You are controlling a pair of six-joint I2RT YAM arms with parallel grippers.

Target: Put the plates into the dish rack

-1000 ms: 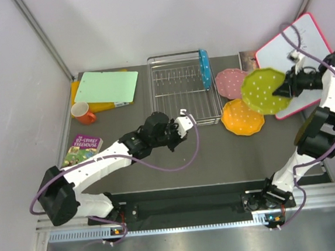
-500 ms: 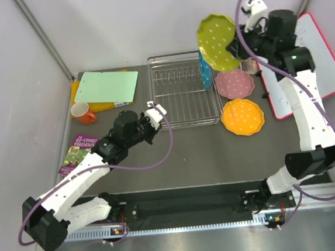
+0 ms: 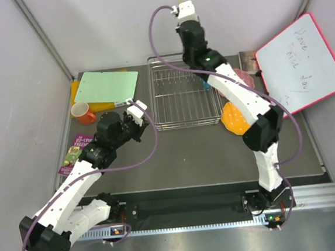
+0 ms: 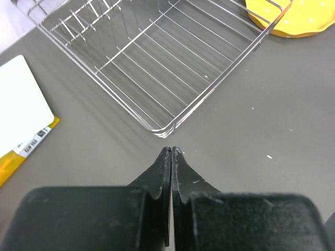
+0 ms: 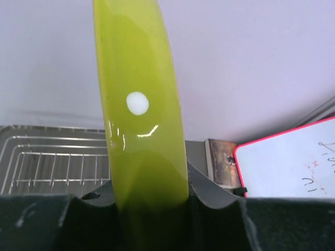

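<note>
Yellow-green plate [image 5: 138, 78] has swung across to just above the dish rack's [image 3: 174, 98] far side, edge-on, pinched in the right gripper [image 5: 152, 196], so slotting it in looks next. Left gripper [image 4: 171, 152] is closed on nothing near the rack's front corner.

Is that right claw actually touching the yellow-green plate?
Touching. The right wrist view shows the yellow-green plate standing edge-on inside the right gripper, with a finger pressed against each face and no gap.
</note>
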